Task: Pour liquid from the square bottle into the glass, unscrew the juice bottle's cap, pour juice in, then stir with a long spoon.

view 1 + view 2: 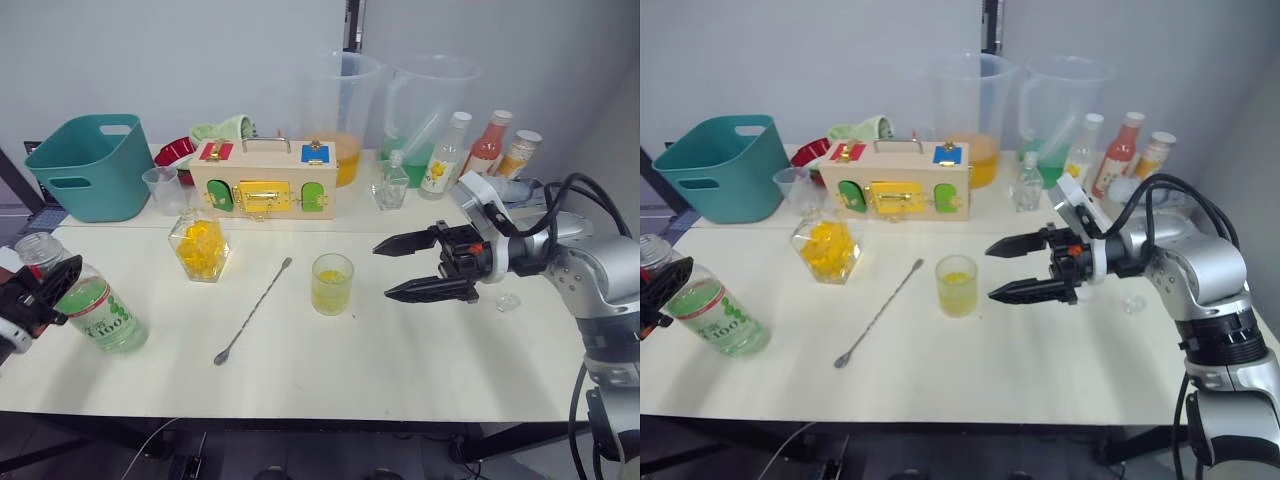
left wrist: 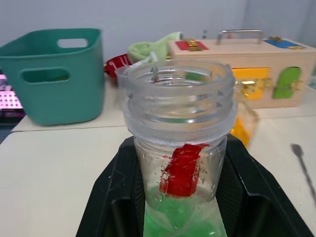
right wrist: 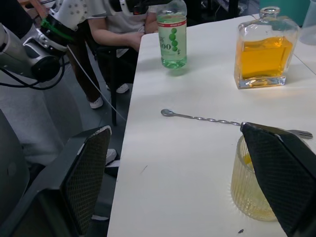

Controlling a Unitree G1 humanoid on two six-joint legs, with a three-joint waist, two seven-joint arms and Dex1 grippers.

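- Holding the slim clear juice bottle point(image 1: 98, 312) of pale green juice, with its green-and-white label, my left pincer point(image 1: 38, 293) pinches it at the neck; the bottle leans at the left edge of the pale bench point(image 1: 400, 360), well apart from the glass.
- Threaded bottle mouth: open, as the left wrist view shows. A small pale round thing point(image 1: 508, 301) lies on the bench near my right arm; it may be the white cap, though I cannot tell.
- Right pincer point(image 1: 402, 268): spread wide and empty, hovering just beside the small clear cylindrical glass point(image 1: 332, 284), which holds a little yellow liquid point(image 1: 330, 293).
- Squat faceted square bottle point(image 1: 200, 244) with yellow contents: upright on the bench, left of the glass and in front of the wooden latch box point(image 1: 262, 180).
- Thin long metal spoon point(image 1: 253, 310) with twisted stem: flat on the bench between square bottle and glass, untouched.
- Step in hand, as I judge it: first pour made, cap apparently off, juice already poured, bottle being carried back to be set down.
- Next move calls for setting the bottle down at the left of the bench, by the square bottle, and letting it go; stirring remains.
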